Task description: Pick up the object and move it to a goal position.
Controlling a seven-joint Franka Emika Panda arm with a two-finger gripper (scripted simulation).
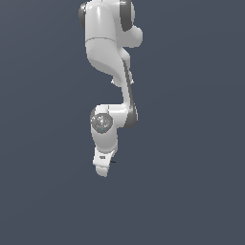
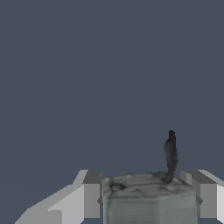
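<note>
In the wrist view the object (image 2: pixel 148 201), a grey-olive block with a rough top and a thin dark stalk (image 2: pixel 170 153) rising from it, sits between my two fingers. The left finger (image 2: pixel 92 197) and the right finger (image 2: pixel 205 197) touch its two sides, so my gripper (image 2: pixel 146 177) is shut on it. In the exterior view the white gripper (image 1: pixel 101 168) points down at the end of the arm. The object is almost hidden there, and only a tiny dark speck (image 1: pixel 113 162) shows beside the fingers. No goal mark shows in either view.
The white arm (image 1: pixel 107 57) comes down from the top of the exterior view, with its wrist joint (image 1: pixel 102 122) above the gripper. A plain blue-grey ground (image 1: pixel 191 191) fills all the rest.
</note>
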